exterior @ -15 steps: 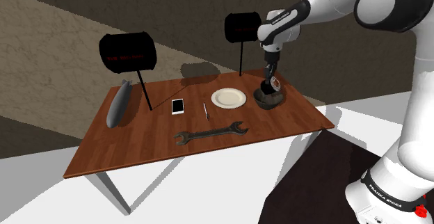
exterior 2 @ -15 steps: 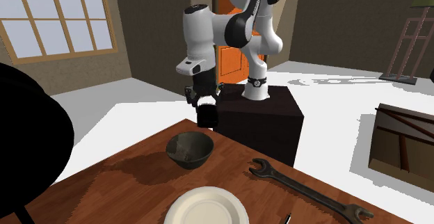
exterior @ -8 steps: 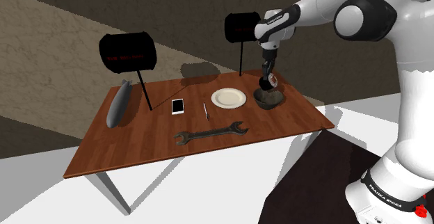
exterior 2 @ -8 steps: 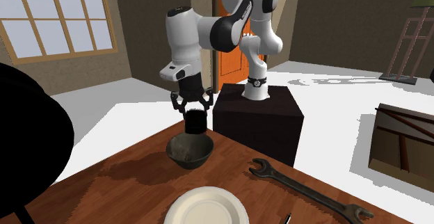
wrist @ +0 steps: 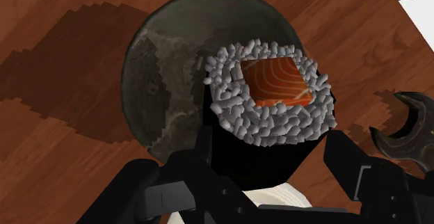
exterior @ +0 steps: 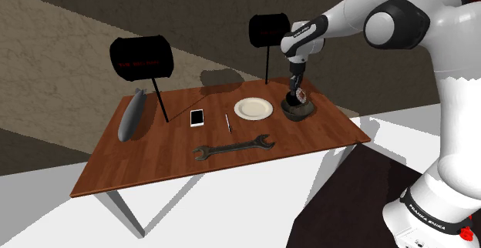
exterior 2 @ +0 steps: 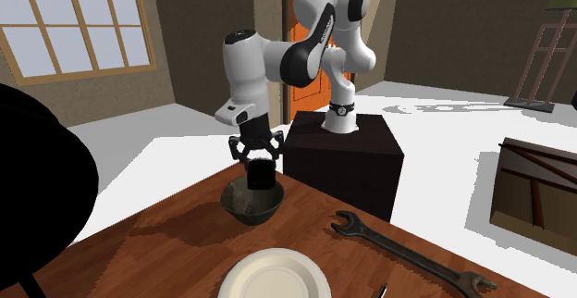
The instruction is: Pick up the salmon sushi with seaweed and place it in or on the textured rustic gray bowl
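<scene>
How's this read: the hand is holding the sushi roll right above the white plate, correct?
Not quite. The hand holds the sushi roll above the dark gray bowl, not the white plate, which sits beside the bowl. The wrist view shows the bowl beneath the roll.

The shoulder view looks down from beside the stand (exterior: 339,208) over the bench (exterior: 154,158); the second exterior view faces the arm (exterior 2: 277,60) across the bench, close in; the wrist view looks down into the bowl (wrist: 163,69); all share bowl and wrench (wrist: 403,146).
</scene>
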Action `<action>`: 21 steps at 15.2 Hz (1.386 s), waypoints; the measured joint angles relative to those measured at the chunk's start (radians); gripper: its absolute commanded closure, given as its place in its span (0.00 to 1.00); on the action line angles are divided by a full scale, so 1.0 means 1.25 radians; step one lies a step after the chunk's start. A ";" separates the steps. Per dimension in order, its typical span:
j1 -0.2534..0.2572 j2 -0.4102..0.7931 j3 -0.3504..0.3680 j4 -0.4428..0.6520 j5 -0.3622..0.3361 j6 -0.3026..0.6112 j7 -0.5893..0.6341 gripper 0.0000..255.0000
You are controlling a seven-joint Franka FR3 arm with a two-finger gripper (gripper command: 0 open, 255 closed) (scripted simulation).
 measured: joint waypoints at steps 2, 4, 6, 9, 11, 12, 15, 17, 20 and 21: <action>-0.002 0.013 0.002 -0.003 0.003 0.015 -0.003 1.00; -0.004 0.025 0.003 -0.005 0.006 0.029 -0.005 1.00; -0.004 0.038 0.006 -0.008 0.009 0.046 -0.005 1.00; -0.005 0.042 0.006 -0.009 0.010 0.050 -0.007 1.00; -0.005 0.043 0.007 -0.009 0.010 0.051 -0.007 1.00; -0.005 0.043 0.007 -0.009 0.010 0.051 -0.007 1.00; -0.005 0.043 0.007 -0.008 0.010 0.051 -0.007 0.00; -0.005 0.043 0.007 -0.008 0.010 0.051 -0.007 0.00; -0.006 0.035 0.005 -0.008 0.009 0.043 -0.008 0.00; -0.004 0.028 0.004 0.000 0.006 0.029 -0.004 0.00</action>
